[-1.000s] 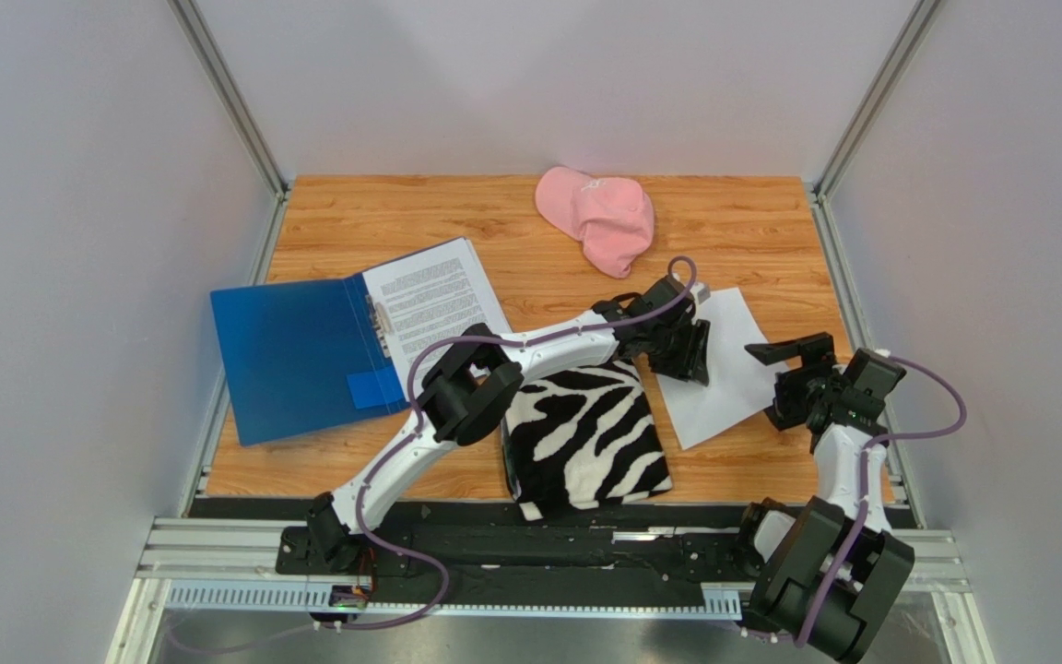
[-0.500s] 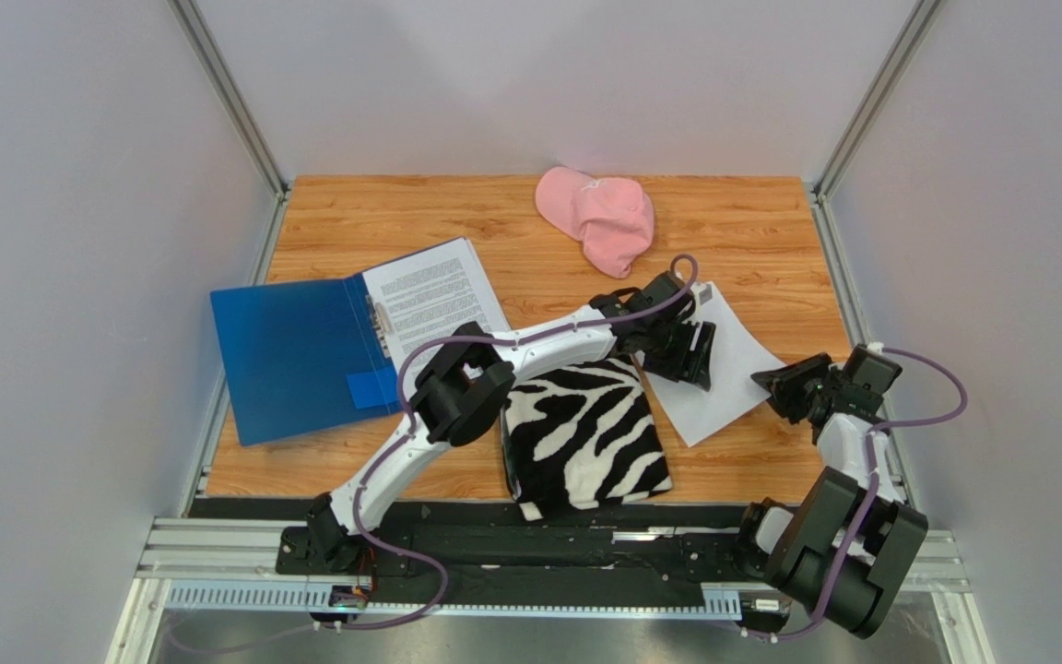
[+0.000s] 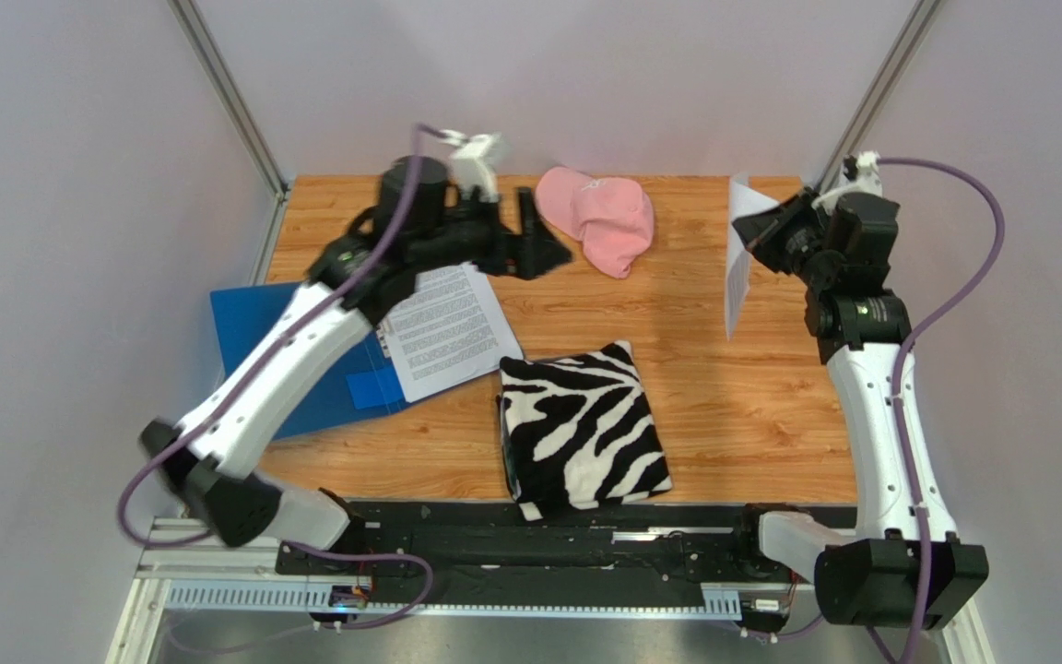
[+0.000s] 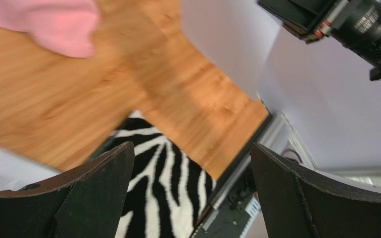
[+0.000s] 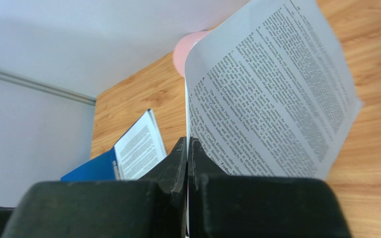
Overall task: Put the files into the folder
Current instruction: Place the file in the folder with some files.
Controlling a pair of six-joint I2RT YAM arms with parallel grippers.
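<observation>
- Now, the right gripper [image 5: 187,148] has its black fingers pressed together on one edge of a white printed paper sheet [image 5: 272,99], which hangs upright over the far right of the wooden table [image 3: 717,401].
- The left gripper [image 4: 192,153] is spread wide and holds nothing, high beside a pink fabric cap [image 3: 603,219].
- A flat royal-blue folder [image 3: 267,353] lies open at the left, with printed pages [image 3: 443,329] resting on its right side.
- The sheet probably travels best carried high over the zebra-striped cloth [image 3: 582,432] with a firm pinch, then lowered flat onto those pages.
</observation>
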